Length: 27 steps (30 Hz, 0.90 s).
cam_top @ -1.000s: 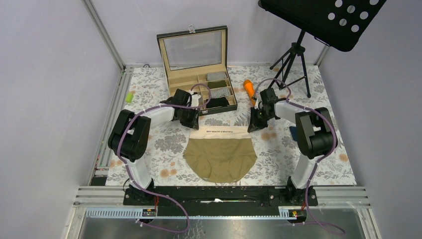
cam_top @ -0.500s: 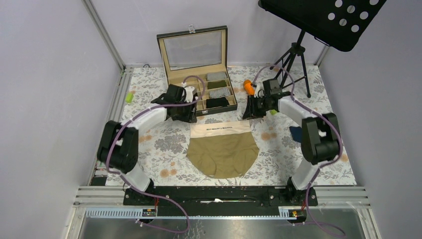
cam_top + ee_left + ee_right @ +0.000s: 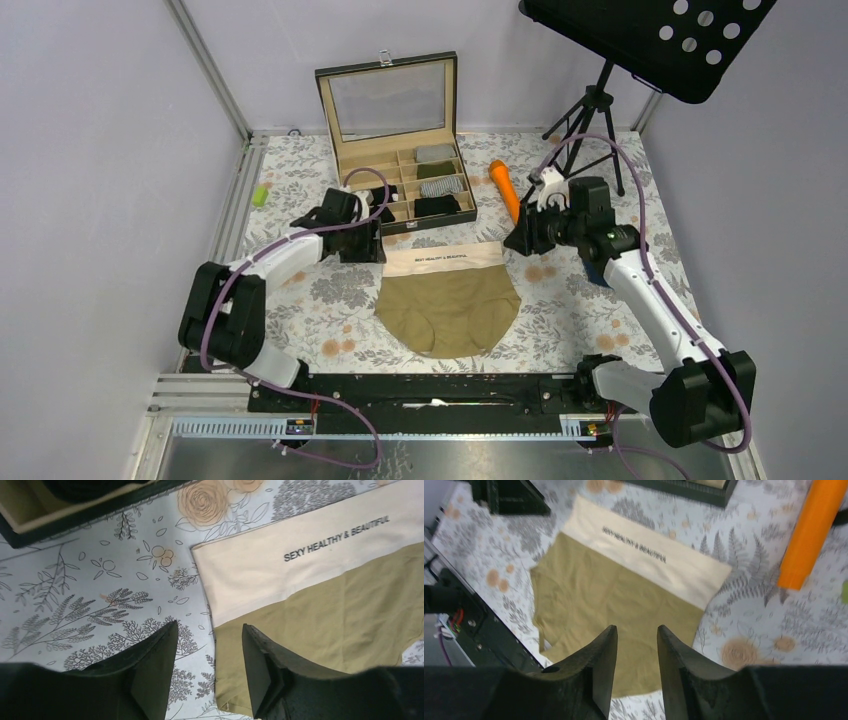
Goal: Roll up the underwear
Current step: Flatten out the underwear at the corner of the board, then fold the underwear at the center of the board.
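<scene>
The olive-tan underwear (image 3: 448, 305) lies flat on the floral cloth, its cream waistband (image 3: 442, 260) at the far side; it also shows in the left wrist view (image 3: 325, 615) and the right wrist view (image 3: 614, 595). My left gripper (image 3: 362, 245) is open and empty, low beside the waistband's left corner (image 3: 210, 630). My right gripper (image 3: 522, 240) is open and empty, raised above the waistband's right corner (image 3: 636, 630). A rolled black piece (image 3: 437, 206) and other rolled pieces sit in the box compartments. The navy one is mostly hidden behind the right arm.
An open wooden box (image 3: 405, 175) with a glass lid stands behind the underwear. An orange carrot-shaped stick (image 3: 503, 186) lies right of the box and shows in the right wrist view (image 3: 811, 530). A small green cylinder (image 3: 260, 194) lies at the left edge. A music stand (image 3: 600, 100) stands at the back right.
My right arm has swung out to the right and lifted. My left gripper has moved slightly left and up. The underwear has not moved in the last half second.
</scene>
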{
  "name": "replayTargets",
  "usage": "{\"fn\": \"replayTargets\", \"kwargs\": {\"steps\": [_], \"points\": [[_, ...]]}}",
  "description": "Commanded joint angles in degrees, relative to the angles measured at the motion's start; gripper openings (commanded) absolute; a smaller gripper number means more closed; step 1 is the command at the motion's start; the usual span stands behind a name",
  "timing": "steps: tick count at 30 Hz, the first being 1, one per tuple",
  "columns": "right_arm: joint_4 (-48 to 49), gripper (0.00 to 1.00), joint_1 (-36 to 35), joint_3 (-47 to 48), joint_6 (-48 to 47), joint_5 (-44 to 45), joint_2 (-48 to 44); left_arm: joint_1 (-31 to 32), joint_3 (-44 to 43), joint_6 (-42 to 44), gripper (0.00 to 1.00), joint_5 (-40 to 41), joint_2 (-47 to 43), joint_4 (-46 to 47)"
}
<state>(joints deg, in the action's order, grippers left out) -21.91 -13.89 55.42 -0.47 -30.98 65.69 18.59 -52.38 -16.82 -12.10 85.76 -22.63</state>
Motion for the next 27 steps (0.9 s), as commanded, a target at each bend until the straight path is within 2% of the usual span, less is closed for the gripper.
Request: {"fn": "replayTargets", "kwargs": {"steps": [1, 8, 19, 23, 27], "points": [[-2.3, 0.43, -0.3, -4.0, -4.0, 1.9, -2.0, 0.0, 1.5, -4.0, 0.53, 1.2, 1.5, 7.6], [-2.5, 0.44, -0.3, -6.7, -3.8, 1.4, -3.8, -0.5, 2.5, -7.0, 0.48, 2.6, 6.5, 14.3], [-3.2, 0.45, -0.3, -7.4, -5.4, 1.9, -4.5, -1.0, 0.6, -6.5, 0.40, 3.8, 14.2, 17.1], [-3.7, 0.45, -0.3, -7.3, -6.2, 1.9, -4.4, -1.8, 1.1, -6.5, 0.29, 3.3, 15.4, 17.1], [-3.7, 0.45, -0.3, -6.4, -7.8, 1.7, -3.1, -2.5, 2.2, -7.3, 0.24, 1.4, 15.0, 17.0]]}}
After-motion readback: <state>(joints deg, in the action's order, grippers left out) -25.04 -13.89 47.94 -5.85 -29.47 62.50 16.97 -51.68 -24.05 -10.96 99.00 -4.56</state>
